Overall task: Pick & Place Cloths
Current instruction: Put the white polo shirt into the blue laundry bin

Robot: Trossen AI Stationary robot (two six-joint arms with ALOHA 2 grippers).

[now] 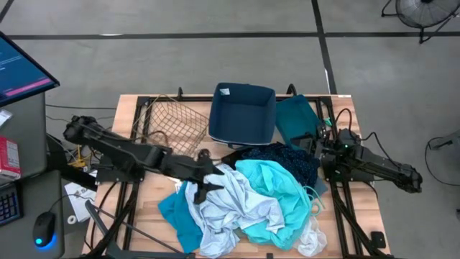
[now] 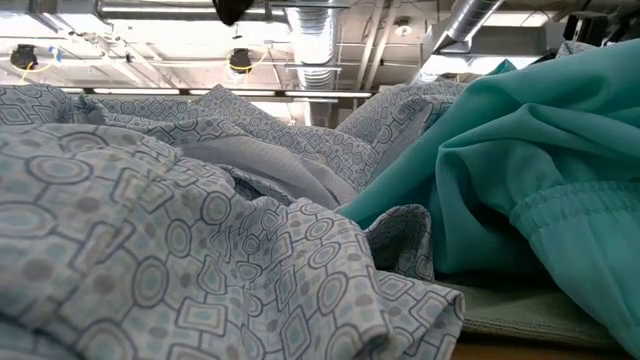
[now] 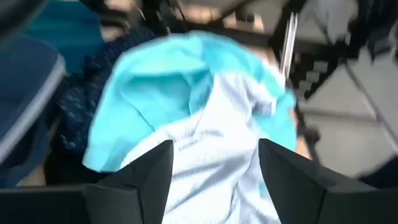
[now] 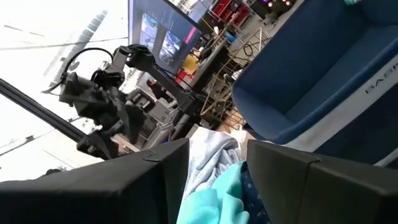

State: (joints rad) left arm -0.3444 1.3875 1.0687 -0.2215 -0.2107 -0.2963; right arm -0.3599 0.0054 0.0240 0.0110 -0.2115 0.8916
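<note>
Pale white-blue fabric (image 1: 230,205) is heaped at the near middle of the bench (image 1: 126,108), tangled with the turquoise cloth (image 1: 277,191), and the left end effector (image 1: 203,180) is poised just over its left edge with the fingers spread and nothing pinched between them in the left wrist view. Trouble is easily foreseen here: the layers overlap, so two garments could be caught in one pinch and the whole heap dragged, or only a thin fold could be taken and lost on the lift. The navy dotted cloth (image 1: 287,160) is pinned under the turquoise one and might be hauled along. The near edge of the bench is already overhung by fabric, so a sideways tug could send cloth to the floor. Open room is scarce near the pile; the blue bin (image 1: 242,114) and the wire basket (image 1: 167,119) are set along the far side, with bare wood seen at the left and right ends. The right end effector (image 1: 325,155) is parked at the right, beside the bin, its fingers held partly apart and empty.
</note>
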